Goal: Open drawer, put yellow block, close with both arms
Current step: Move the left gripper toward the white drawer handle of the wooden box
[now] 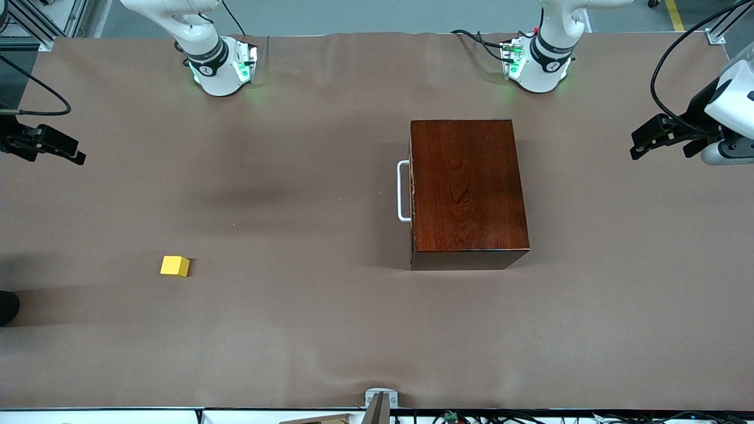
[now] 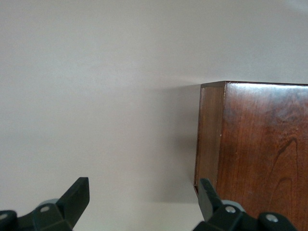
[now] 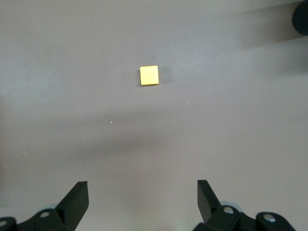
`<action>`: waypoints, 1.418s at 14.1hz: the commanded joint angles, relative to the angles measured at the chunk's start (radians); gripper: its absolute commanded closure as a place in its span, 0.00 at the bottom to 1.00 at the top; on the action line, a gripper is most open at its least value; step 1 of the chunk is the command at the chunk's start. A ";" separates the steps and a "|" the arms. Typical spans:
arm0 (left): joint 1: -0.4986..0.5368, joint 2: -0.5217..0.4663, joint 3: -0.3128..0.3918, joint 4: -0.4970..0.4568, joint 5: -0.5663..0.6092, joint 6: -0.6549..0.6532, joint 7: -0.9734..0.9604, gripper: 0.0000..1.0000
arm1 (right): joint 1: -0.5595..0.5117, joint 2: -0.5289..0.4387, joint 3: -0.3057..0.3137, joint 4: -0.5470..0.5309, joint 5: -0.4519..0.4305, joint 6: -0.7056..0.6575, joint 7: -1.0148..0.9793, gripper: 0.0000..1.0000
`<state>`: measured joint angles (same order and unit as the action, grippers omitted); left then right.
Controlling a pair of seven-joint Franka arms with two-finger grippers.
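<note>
One yellow block [image 1: 175, 266] well apart from both spread tools.

You see a small bright yellow cube [image 1: 175, 266], plain-faced, on the dull brown table covering [image 1: 294, 330]. The glossy reddish-brown wooden box [image 1: 465, 188] shows dark grain; its U-shaped bar handle [image 1: 403, 191] is white.

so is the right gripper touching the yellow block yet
Apart. The right wrist view shows bare table between the open right gripper and the yellow block.
</note>
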<state>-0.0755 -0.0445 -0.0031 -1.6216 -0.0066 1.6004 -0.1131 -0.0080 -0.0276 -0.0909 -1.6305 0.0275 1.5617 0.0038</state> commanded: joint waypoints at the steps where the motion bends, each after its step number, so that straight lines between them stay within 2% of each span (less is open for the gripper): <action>1: 0.000 -0.014 -0.001 -0.014 0.007 0.010 -0.002 0.00 | -0.009 -0.006 0.007 0.008 -0.012 -0.011 -0.005 0.00; 11: -0.010 -0.003 -0.005 -0.014 0.004 0.018 -0.010 0.00 | -0.009 -0.006 0.007 0.008 -0.012 -0.012 -0.005 0.00; 15: 0.005 0.011 -0.005 -0.014 -0.114 0.030 -0.013 0.00 | -0.009 -0.006 0.007 0.008 -0.012 -0.011 -0.005 0.00; 17: -0.007 0.014 -0.008 -0.009 -0.118 0.035 -0.013 0.00 | -0.009 -0.006 0.007 0.008 -0.011 -0.011 -0.005 0.00; 20: -0.032 0.017 -0.061 0.025 -0.113 0.036 -0.064 0.00 | -0.009 -0.006 0.008 0.008 -0.012 -0.011 -0.005 0.00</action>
<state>-0.0920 -0.0247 -0.0290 -1.6188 -0.1082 1.6339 -0.1263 -0.0080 -0.0276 -0.0908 -1.6306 0.0275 1.5617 0.0038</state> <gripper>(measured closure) 0.000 0.000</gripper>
